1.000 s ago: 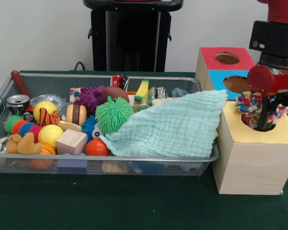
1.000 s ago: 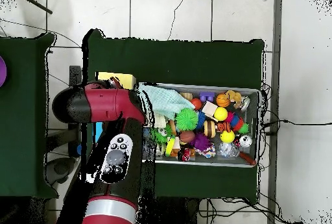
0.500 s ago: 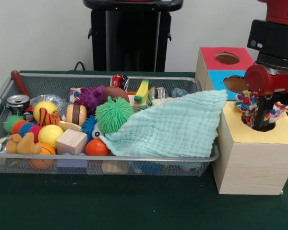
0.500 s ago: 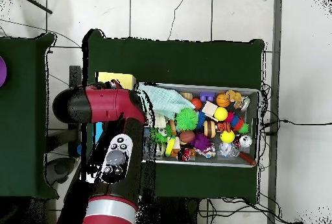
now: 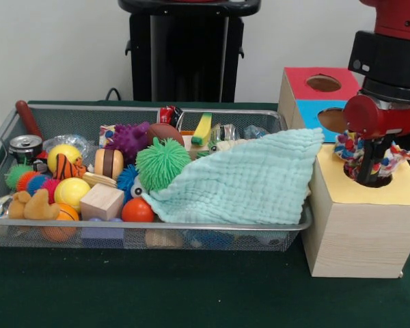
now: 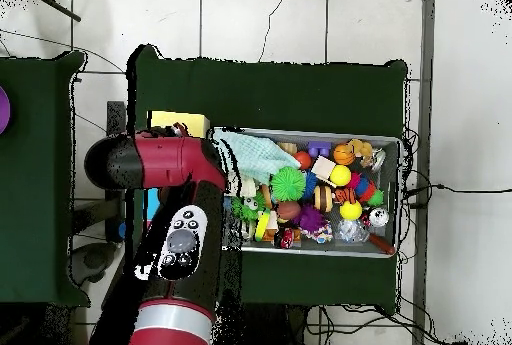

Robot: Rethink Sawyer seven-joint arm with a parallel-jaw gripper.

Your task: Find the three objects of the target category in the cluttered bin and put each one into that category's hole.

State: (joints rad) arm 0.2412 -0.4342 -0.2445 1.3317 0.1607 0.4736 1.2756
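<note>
Gripper: the gripper (image 5: 366,179) hangs over the hole in the yellow-topped box (image 5: 359,229), its tips dark against the opening — whether the jaws are parted or closed cannot be made out.
Task item: a multicoloured fabric ring (image 5: 355,152) bunches round the gripper at the hole's rim, touching it; a grasp cannot be confirmed.
Bin: wire bin (image 5: 27,236) left of the box, packed with toys — green spiky ball (image 5: 162,162), wooden block (image 5: 102,201), yellow ball (image 5: 72,192).
Cloth: mint cloth (image 5: 249,179) draped over the bin's right end.
Other boxes: red-topped box (image 5: 307,96) stands behind.
Overhead: arm (image 6: 165,216) covers the boxes.
</note>
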